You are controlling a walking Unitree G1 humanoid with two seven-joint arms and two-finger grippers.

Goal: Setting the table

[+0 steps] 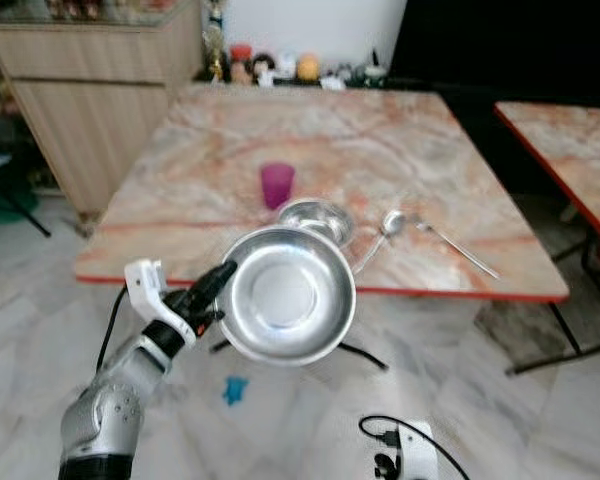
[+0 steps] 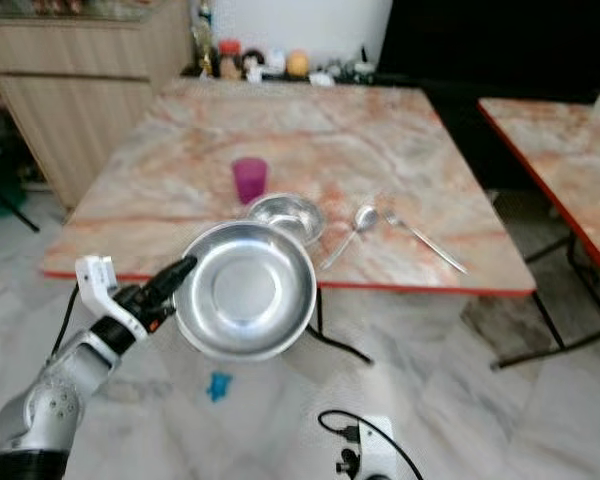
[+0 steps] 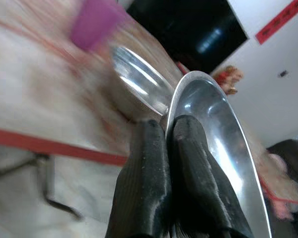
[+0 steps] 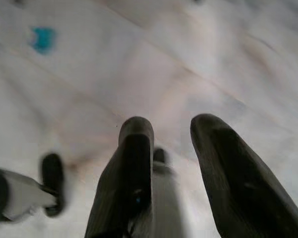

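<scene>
Shiny polished metal bowl (image 1: pixel 288 294), glossy veined marble table (image 1: pixel 380 140), translucent purple plastic cup (image 1: pixel 277 185)

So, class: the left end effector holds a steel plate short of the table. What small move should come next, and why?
Probably carry the plate forward over the table. The left end effector grips its rim over the floor, short of the red edge, near the bowl.

The left gripper (image 3: pixel 170 130) has its 2 black fingers (image 3: pixel 145 183) pinched on the rim of a steel plate (image 3: pixel 223 148) at the lower right. A steel bowl (image 3: pixel 139 82) and blurred purple cup (image 3: pixel 95 22) sit on the marble table (image 3: pixel 35 94) beyond.
</scene>
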